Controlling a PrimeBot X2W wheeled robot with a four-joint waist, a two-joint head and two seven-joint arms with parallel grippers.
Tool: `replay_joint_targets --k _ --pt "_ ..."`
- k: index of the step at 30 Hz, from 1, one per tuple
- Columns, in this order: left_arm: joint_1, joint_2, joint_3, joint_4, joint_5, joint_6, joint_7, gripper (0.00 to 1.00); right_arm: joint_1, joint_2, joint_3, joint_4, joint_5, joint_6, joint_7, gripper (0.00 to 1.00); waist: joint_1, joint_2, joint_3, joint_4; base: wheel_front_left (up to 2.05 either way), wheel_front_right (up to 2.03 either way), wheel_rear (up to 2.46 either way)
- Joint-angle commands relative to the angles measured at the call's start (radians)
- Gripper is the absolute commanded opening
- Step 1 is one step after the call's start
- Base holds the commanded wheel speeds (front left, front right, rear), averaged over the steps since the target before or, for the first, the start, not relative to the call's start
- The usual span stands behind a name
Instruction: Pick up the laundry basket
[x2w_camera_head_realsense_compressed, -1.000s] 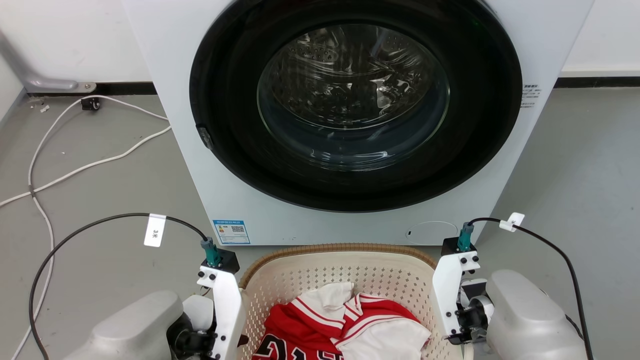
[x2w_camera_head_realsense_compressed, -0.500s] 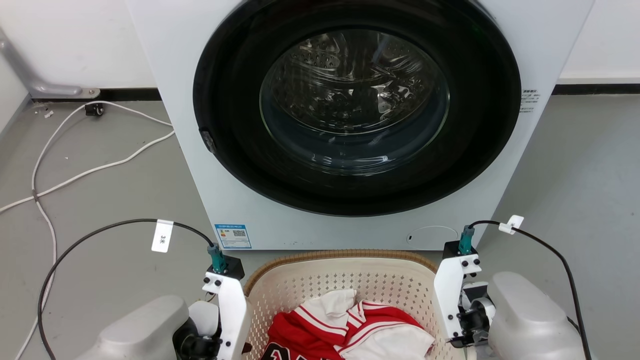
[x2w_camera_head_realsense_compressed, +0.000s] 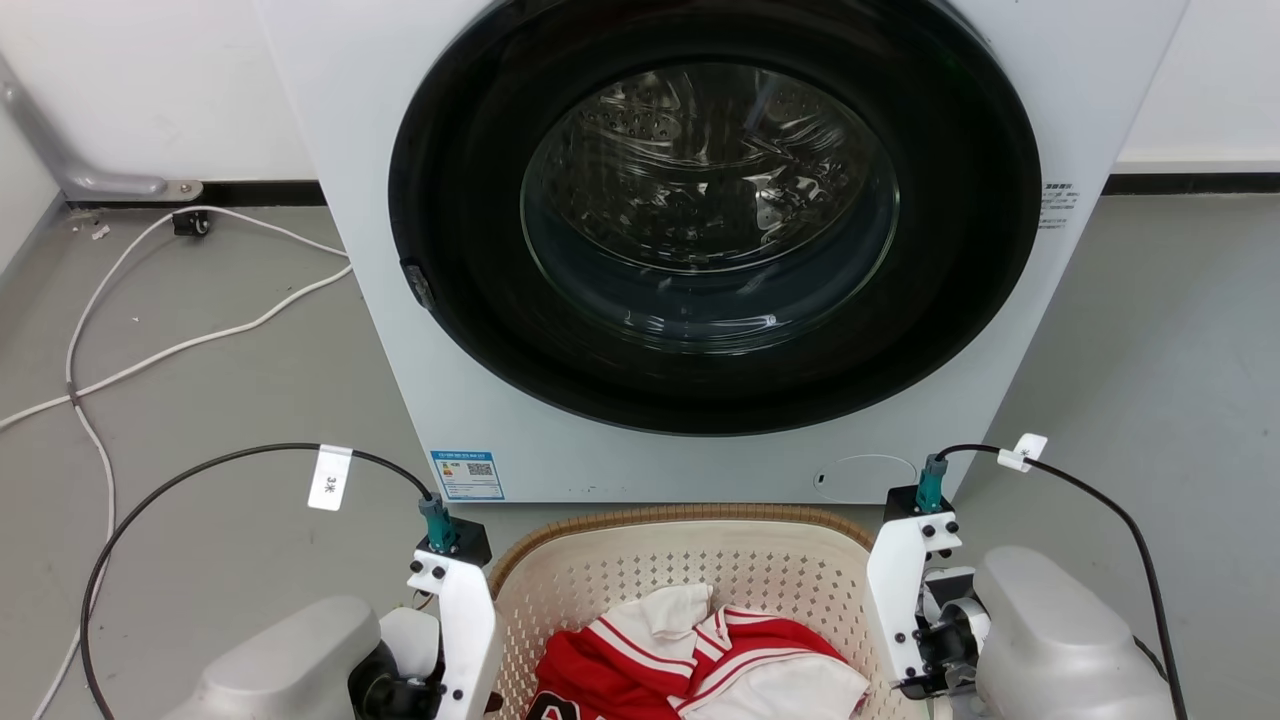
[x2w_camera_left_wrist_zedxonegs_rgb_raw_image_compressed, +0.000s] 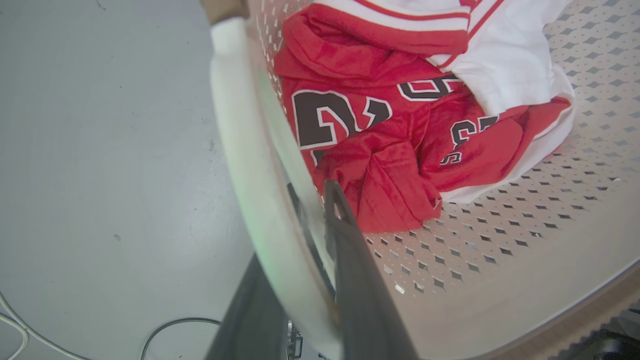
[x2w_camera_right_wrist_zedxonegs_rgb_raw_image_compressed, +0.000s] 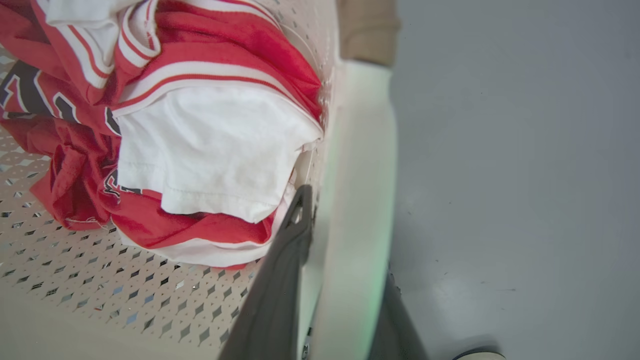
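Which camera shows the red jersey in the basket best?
Left wrist view: the red jersey lies in the laundry basket, dark numbers showing. Right wrist view: white cloth covers much of it. Head view: cut off below.

Laundry basket (x2w_camera_head_realsense_compressed: 690, 513) — near half cut off at head view's bottom edge; handle (x2w_camera_left_wrist_zedxonegs_rgb_raw_image_compressed: 250, 175) blurred in left wrist view, covering the tip of the outer finger (x2w_camera_left_wrist_zedxonegs_rgb_raw_image_compressed: 245, 310).
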Motion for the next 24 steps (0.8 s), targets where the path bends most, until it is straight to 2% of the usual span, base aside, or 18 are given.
replay_joint_targets --k 1,24 --pt "0.008 -0.012 0.0 -0.013 0.006 -0.018 0.001 0.0 -0.001 -0.001 0.006 -0.003 0.002 0.003 -0.006 0.0 0.0 -0.0001 0.001 0.0 0.0 0.0 0.0" --pt "-0.015 -0.015 0.0 0.008 0.022 -0.018 -0.015 0.0 -0.04 0.003 0.03 0.011 0.032 0.003 -0.017 0.0 0.0 -0.0001 0.006 0.001 0.0 0.0 0.0"
